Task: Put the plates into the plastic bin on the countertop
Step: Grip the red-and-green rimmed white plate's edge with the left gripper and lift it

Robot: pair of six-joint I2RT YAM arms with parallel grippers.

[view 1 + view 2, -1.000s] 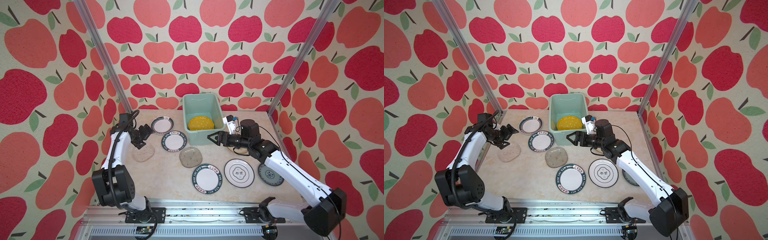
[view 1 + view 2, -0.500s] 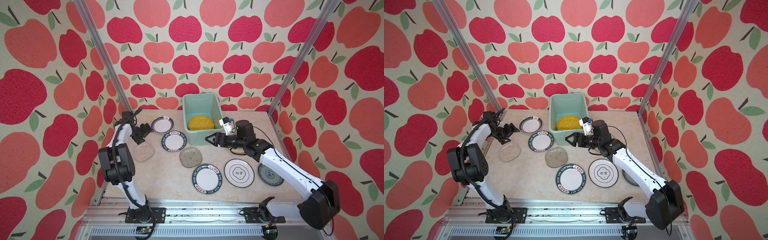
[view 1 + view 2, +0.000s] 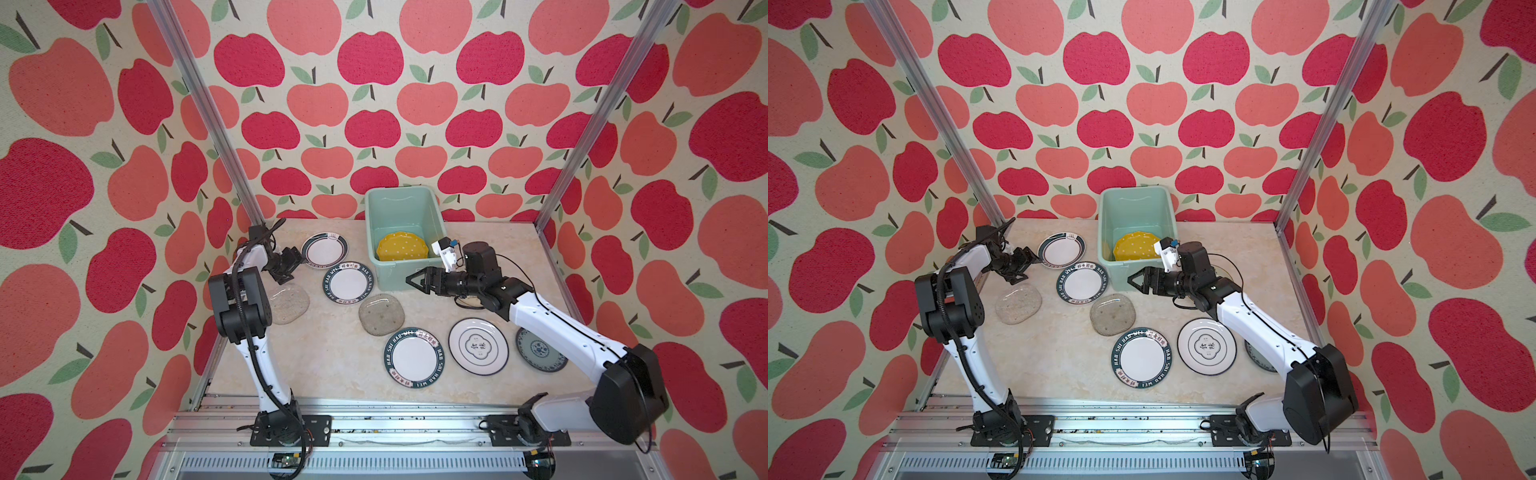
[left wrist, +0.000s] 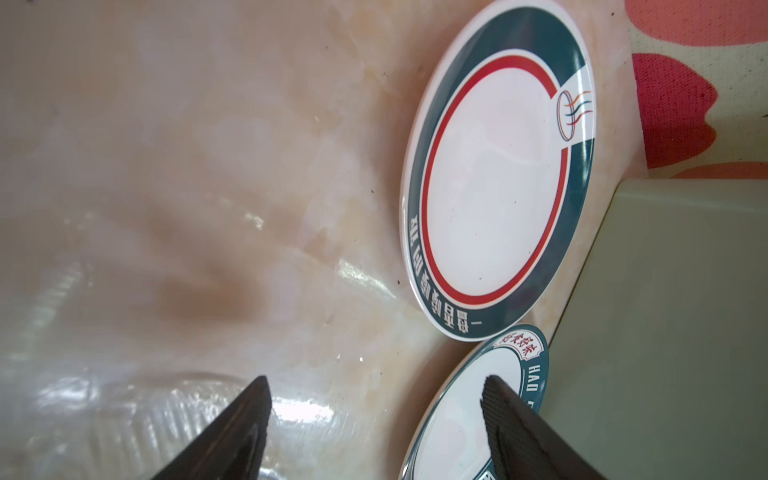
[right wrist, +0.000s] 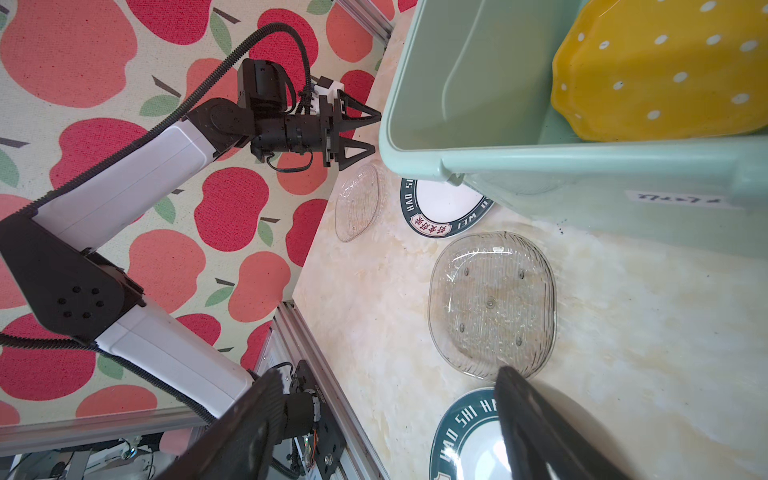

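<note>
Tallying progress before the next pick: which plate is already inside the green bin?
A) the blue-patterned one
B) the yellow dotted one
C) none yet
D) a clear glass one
B: only the yellow dotted plate sits inside the bin; the glass plates and the blue-patterned plate lie on the countertop.

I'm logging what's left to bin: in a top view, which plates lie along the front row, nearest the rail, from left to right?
Round white plate with lettered dark green rim → round white plate with thin dark rings → blue-patterned round plate.
</note>
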